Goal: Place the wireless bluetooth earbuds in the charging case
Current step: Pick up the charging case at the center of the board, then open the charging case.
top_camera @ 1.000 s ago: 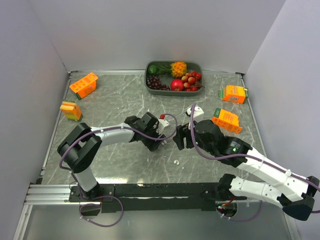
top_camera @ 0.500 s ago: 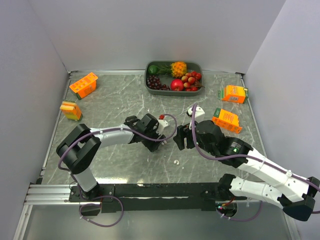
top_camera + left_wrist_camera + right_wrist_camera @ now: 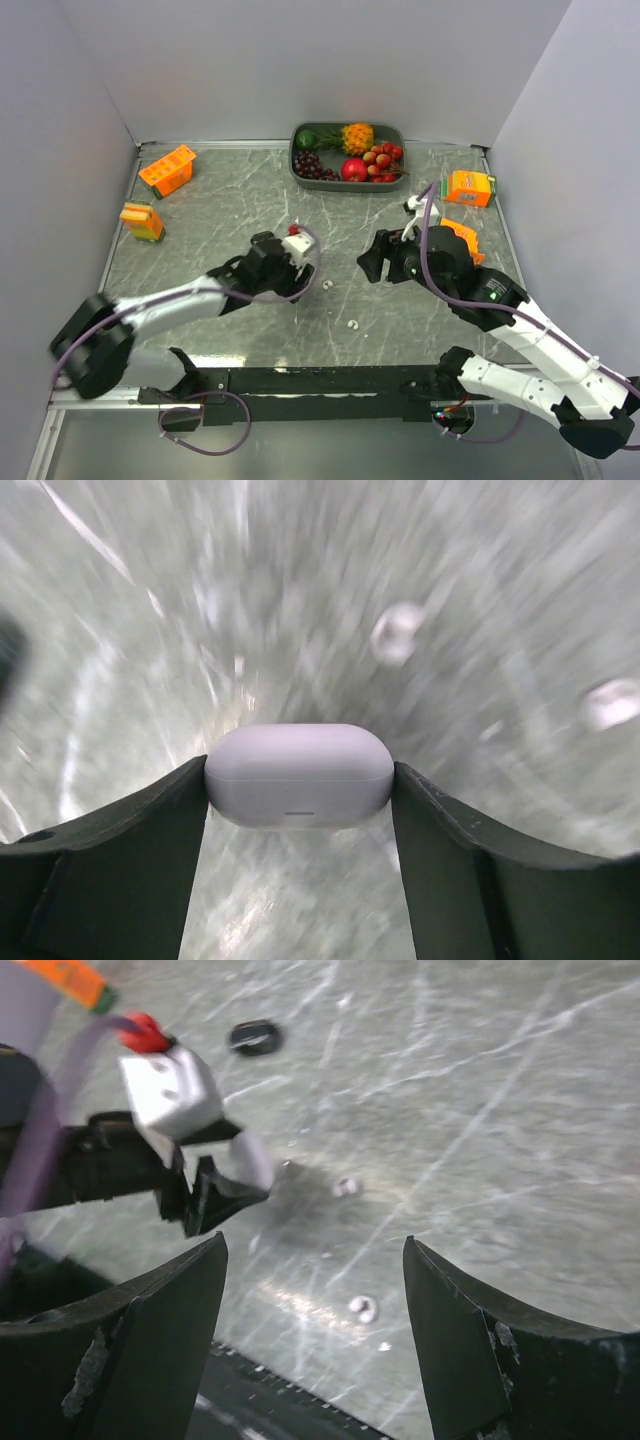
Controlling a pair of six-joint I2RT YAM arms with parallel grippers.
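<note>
The charging case (image 3: 298,776), white, rounded and with its lid down, sits squeezed between the two dark fingers of my left gripper (image 3: 300,770), which is shut on it above the table. Two white earbuds (image 3: 397,635) (image 3: 610,702) lie blurred on the marble beyond it. From above, the left gripper (image 3: 300,262) is left of centre, and the white earbuds (image 3: 327,284) (image 3: 352,324) lie loose between the arms. My right gripper (image 3: 315,1245) (image 3: 372,262) hangs open and empty over one white earbud (image 3: 363,1308); another (image 3: 346,1187) lies farther off. A black oval object rests beyond.
A grey tray (image 3: 396,132) of fruit stands at the back centre. Orange cartons sit at the back left (image 3: 167,170), left (image 3: 142,221) and back right (image 3: 468,187), and one (image 3: 458,233) is partly behind the right arm. Walls close in the table on three sides.
The two grippers, close together at the centre earlier, have drawn slightly apart: the left one rose a little with the case, and the right one rose a little too. One white earbud now lies uncovered between them.
</note>
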